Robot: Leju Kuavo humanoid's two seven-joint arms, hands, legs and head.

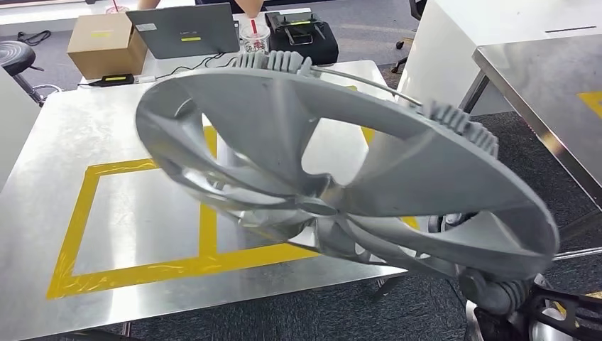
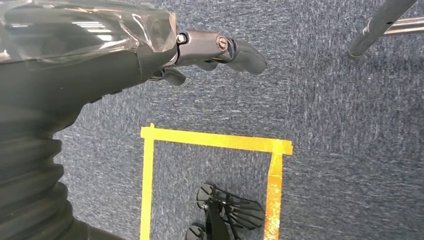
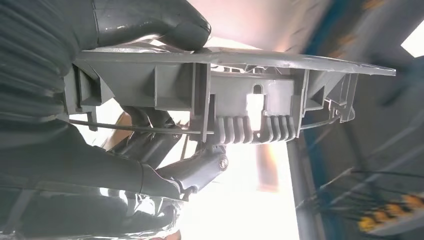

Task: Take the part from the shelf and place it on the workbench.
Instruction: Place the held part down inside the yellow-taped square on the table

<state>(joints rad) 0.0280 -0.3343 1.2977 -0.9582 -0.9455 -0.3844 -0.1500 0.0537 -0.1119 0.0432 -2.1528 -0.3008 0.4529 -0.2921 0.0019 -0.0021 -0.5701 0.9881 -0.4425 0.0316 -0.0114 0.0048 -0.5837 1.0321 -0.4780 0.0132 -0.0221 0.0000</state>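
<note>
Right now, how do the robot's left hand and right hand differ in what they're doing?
1. The right hand grips the rim of the grey wheel cover, thumb on one face and fingers beneath; the left hand holds nothing.
2. The right hand is raised over the steel workbench; the left hand hangs above the blue carpet and its yellow tape square.
Both have a grey ribbed wrist cover.

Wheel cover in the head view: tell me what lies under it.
Under the tilted wheel cover lies the steel workbench with its yellow tape rectangle. The cover hides the rectangle's right side and most of the right robot hand.
</note>
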